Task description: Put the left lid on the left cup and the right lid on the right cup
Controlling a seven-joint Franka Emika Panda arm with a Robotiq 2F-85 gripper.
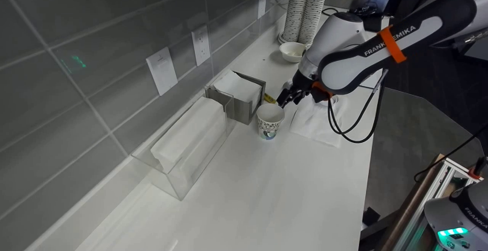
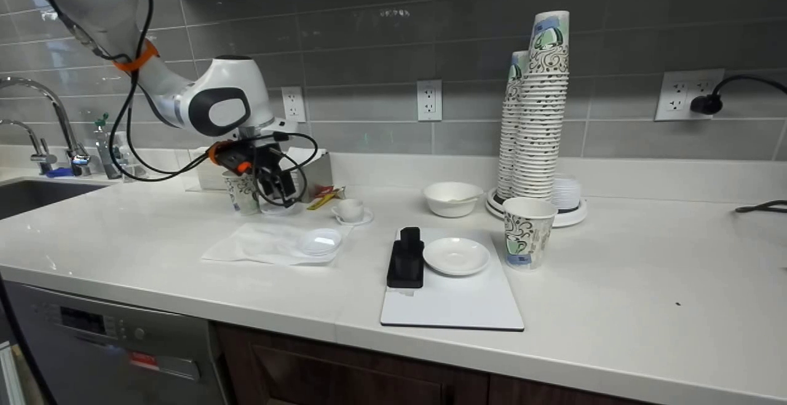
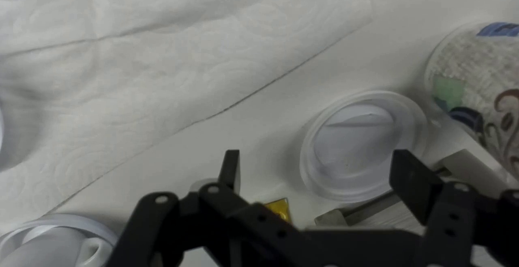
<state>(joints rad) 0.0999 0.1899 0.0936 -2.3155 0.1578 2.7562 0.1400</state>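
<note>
The left paper cup (image 1: pixel 270 123) stands upright and open on the counter; it also shows in an exterior view (image 2: pixel 241 193) and at the right of the wrist view (image 3: pixel 482 92). A white lid (image 3: pixel 352 149) lies beside this cup. My gripper (image 3: pixel 318 169) is open above this lid, its fingers apart and holding nothing; in an exterior view (image 1: pixel 285 98) it hovers just beside the cup. Another white lid (image 2: pixel 320 241) lies on a paper napkin (image 2: pixel 261 245). The right paper cup (image 2: pixel 527 233) stands open, far to the right of the gripper.
A napkin holder (image 1: pixel 244 110) stands behind the left cup, with a clear towel box (image 1: pixel 179 182) alongside. A small cup on a saucer (image 2: pixel 351 210), yellow packets (image 2: pixel 323 199), a bowl (image 2: pixel 452 199), a board with a plate (image 2: pixel 456 256) and tall cup stacks (image 2: pixel 538 122) are also on the counter.
</note>
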